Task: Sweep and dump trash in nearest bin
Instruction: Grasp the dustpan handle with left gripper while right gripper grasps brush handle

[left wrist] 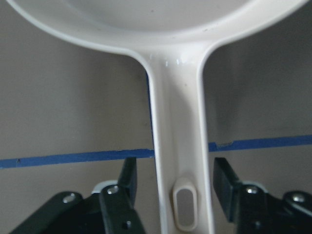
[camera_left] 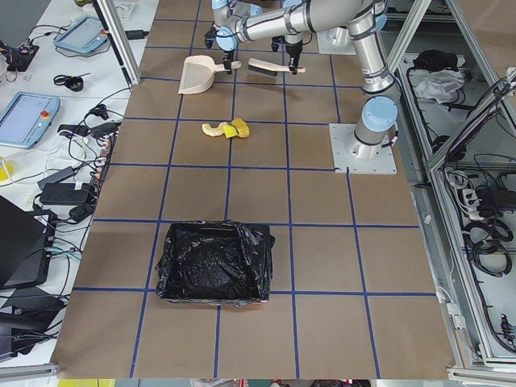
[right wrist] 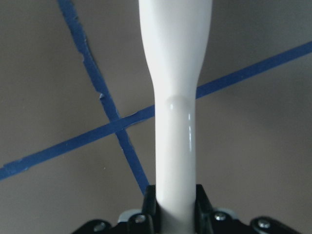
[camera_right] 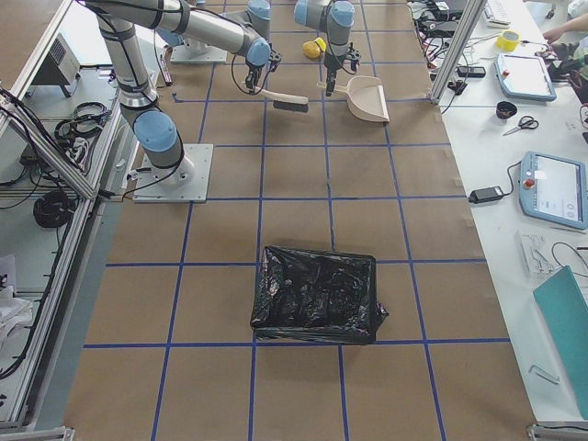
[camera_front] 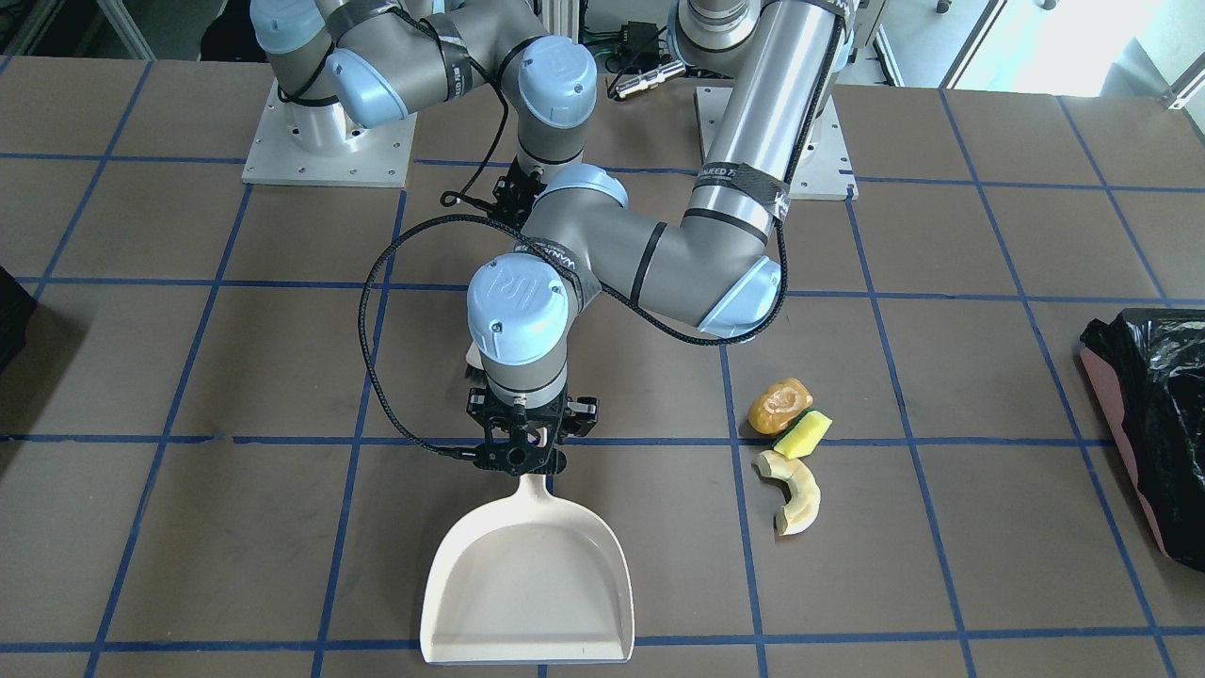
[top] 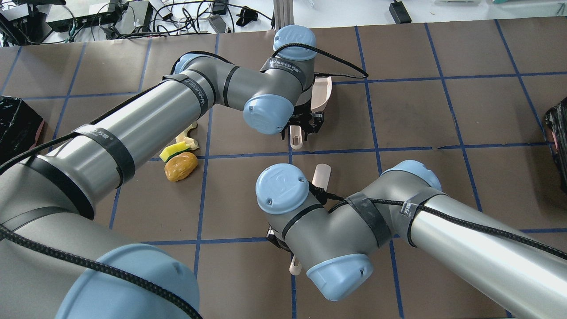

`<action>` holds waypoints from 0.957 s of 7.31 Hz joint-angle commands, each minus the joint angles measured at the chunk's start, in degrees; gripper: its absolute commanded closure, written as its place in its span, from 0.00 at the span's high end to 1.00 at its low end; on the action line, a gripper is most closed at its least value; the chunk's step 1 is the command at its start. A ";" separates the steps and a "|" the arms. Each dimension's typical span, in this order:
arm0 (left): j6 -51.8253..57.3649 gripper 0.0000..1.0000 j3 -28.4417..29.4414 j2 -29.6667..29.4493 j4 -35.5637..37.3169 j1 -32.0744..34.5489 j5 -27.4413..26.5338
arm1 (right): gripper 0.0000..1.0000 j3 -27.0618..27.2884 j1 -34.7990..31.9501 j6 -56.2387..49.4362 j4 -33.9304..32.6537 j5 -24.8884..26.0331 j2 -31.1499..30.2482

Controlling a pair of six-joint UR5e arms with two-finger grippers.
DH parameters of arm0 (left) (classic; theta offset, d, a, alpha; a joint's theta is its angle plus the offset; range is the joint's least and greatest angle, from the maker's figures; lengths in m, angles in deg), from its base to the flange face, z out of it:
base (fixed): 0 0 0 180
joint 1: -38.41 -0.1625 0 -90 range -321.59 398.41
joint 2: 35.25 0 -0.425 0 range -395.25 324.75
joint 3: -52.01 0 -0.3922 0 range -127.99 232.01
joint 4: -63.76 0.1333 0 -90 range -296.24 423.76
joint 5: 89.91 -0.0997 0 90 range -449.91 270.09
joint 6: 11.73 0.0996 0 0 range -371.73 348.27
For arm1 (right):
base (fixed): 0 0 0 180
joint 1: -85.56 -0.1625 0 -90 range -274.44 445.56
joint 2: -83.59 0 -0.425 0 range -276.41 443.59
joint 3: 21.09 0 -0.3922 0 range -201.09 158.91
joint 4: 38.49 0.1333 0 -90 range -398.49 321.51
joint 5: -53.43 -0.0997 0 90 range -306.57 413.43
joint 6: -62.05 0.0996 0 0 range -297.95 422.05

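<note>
The trash lies together on the table: an orange-brown lump (camera_front: 779, 405) (top: 180, 166), a yellow-green sponge block (camera_front: 802, 433) (top: 173, 151) and a curved squash slice (camera_front: 791, 492). My left gripper (camera_front: 522, 450) (left wrist: 175, 178) is open, its fingers (left wrist: 127, 181) on either side of the white dustpan's handle (left wrist: 178, 122). The dustpan (camera_front: 527, 565) rests flat, about one tile from the trash. My right gripper (right wrist: 175, 204) is shut on the white brush's handle (right wrist: 176, 97) (top: 321, 173), behind the left wrist. The pink bin with the black bag (camera_front: 1144, 395) (camera_left: 214, 262) stands at my left end.
A second black-lined container (camera_right: 317, 294) (top: 556, 141) stands at the table's right end. The two wrists are close together near the table's middle. Blue tape lines grid the brown tabletop (camera_front: 941, 358). Cables and tablets lie beyond the far edge.
</note>
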 commanded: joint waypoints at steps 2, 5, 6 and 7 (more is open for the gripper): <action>-0.43 0.19 0.13 0.08 0.07 0.01 0.31 | 0.00 -0.16 -0.28 7.70 -0.04 1.50 0.01; -0.08 0.00 0.22 0.78 -0.10 -0.34 0.48 | 0.00 -0.16 -0.28 7.87 -0.39 1.32 0.01; 0.01 0.00 -0.05 1.74 -0.19 -1.30 0.40 | 0.00 -0.16 -0.28 7.96 -0.13 1.23 0.10; 3.66 0.00 -0.22 3.06 -0.80 -3.31 -0.13 | 0.00 -0.25 -0.28 7.96 -0.13 1.23 0.10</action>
